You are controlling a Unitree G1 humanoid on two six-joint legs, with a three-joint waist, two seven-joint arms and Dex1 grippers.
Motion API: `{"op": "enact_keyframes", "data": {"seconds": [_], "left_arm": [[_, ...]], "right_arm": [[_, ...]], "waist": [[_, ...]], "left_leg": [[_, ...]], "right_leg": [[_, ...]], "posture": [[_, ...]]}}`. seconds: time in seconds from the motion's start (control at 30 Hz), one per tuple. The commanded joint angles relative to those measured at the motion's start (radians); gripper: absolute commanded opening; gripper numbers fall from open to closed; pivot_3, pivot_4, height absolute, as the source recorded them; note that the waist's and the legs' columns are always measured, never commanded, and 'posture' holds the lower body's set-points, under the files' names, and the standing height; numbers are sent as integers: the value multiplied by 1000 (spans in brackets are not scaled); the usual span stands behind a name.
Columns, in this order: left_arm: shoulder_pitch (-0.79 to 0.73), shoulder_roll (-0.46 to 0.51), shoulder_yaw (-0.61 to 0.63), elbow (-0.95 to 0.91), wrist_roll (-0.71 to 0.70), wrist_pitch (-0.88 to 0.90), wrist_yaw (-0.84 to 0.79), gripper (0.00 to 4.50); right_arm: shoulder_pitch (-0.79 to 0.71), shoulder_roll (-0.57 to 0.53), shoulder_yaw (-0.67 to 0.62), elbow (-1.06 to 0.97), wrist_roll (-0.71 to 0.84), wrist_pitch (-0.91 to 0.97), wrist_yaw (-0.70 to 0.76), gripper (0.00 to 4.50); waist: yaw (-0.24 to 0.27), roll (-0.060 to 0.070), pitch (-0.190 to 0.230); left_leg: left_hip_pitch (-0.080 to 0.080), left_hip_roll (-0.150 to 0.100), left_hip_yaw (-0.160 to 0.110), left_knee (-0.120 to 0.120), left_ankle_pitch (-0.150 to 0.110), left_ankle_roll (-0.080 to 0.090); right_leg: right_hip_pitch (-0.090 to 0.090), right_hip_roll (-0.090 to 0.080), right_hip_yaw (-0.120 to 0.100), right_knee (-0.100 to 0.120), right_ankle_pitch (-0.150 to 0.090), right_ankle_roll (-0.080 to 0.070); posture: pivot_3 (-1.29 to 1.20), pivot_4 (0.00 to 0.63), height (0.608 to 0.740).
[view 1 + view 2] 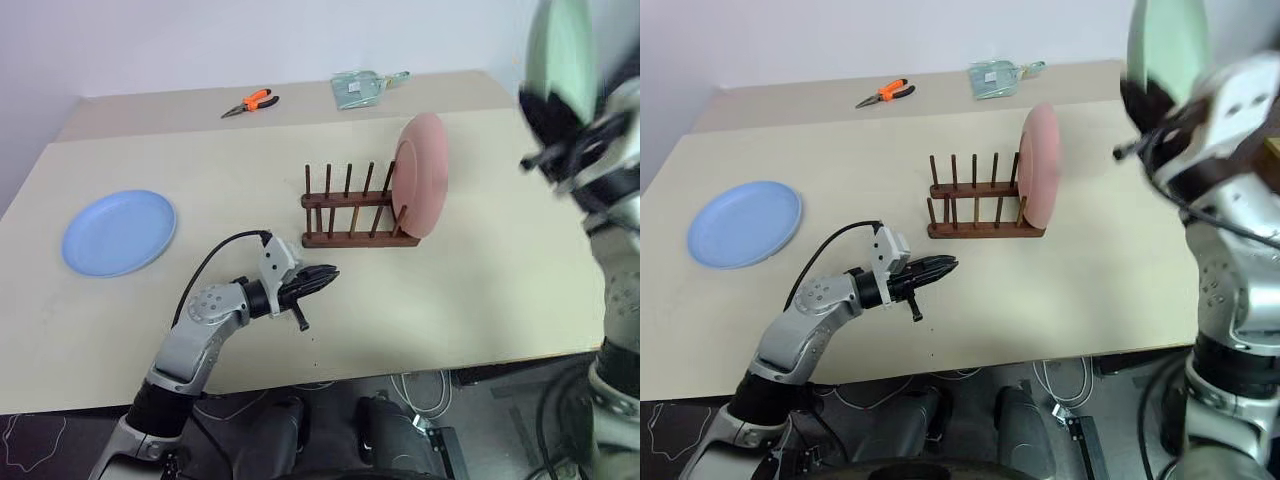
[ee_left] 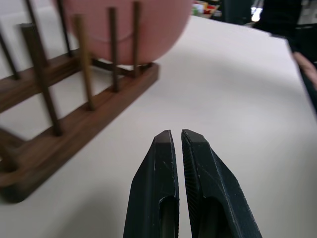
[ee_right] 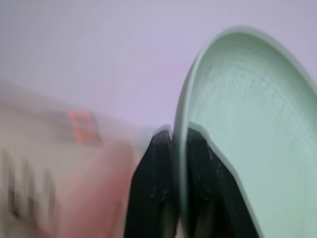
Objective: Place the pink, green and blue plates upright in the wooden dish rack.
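Green plate (image 1: 560, 55) top beyond frame edge

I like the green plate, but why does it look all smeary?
Right wrist view: the green plate pinched in the right tool looks sharp, the dish rack and pink plate behind smear. Left eye view: that plate and tool blur, the blue plate stays crisp.

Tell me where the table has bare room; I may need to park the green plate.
Bare table lies right of the wooden dish rack, and between the blue plate and the rack. The rack's right end holds the pink plate; the left claw crowds its front.
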Motion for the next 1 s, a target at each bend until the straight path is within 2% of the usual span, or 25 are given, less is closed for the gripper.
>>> {"op": "enact_keyframes", "data": {"seconds": [0.03,0.1,0.2,0.3,0.43,0.57,0.77,1.0], "left_arm": [[-15,4,51,15,2,-44,16,240],[-18,6,60,27,4,-54,17,240],[-17,18,80,45,8,-68,17,240],[-12,28,89,47,7,-72,13,240],[8,37,95,21,-7,-60,12,240],[47,55,105,-29,-34,-36,-4,240],[88,85,120,-70,-59,-11,-15,240],[88,85,103,-70,-56,-6,-10,240]], "right_arm": [[-51,45,-27,-96,290,94,-63,79],[-79,85,-7,-115,435,124,-130,79],[-90,225,98,-134,650,127,-262,79],[-69,365,185,-102,718,108,-398,79],[-24,442,281,-53,675,116,-434,79],[-26,462,336,5,573,101,-444,79],[-33,444,323,38,512,93,-412,79],[-56,435,285,60,531,92,-388,79]], "waist": [[8,0,0],[8,0,0],[3,0,0],[-11,0,0],[-20,0,0],[-25,0,0],[-27,0,0],[-27,0,0]], "left_leg": [[0,0,0,0,0,0],[-1,-1,0,1,-1,1],[-1,-1,1,1,-1,1],[-1,0,1,0,-1,1],[-1,-1,1,0,0,1],[-1,-2,3,0,0,1],[-1,-2,3,0,0,0],[-1,-2,3,0,0,0]], "right_leg": [[0,0,0,-1,0,0],[0,-1,0,-1,0,0],[-1,-1,2,-1,0,-1],[-3,-1,2,1,1,-1],[-4,-1,2,4,1,-1],[-5,-1,3,7,1,0],[-7,-1,4,10,1,-1],[-7,-1,4,10,1,-1]], "posture": [[0,150,740],[0,150,740],[0,150,740],[0,150,740],[0,150,740],[0,150,740],[0,150,740],[0,150,740]]}}
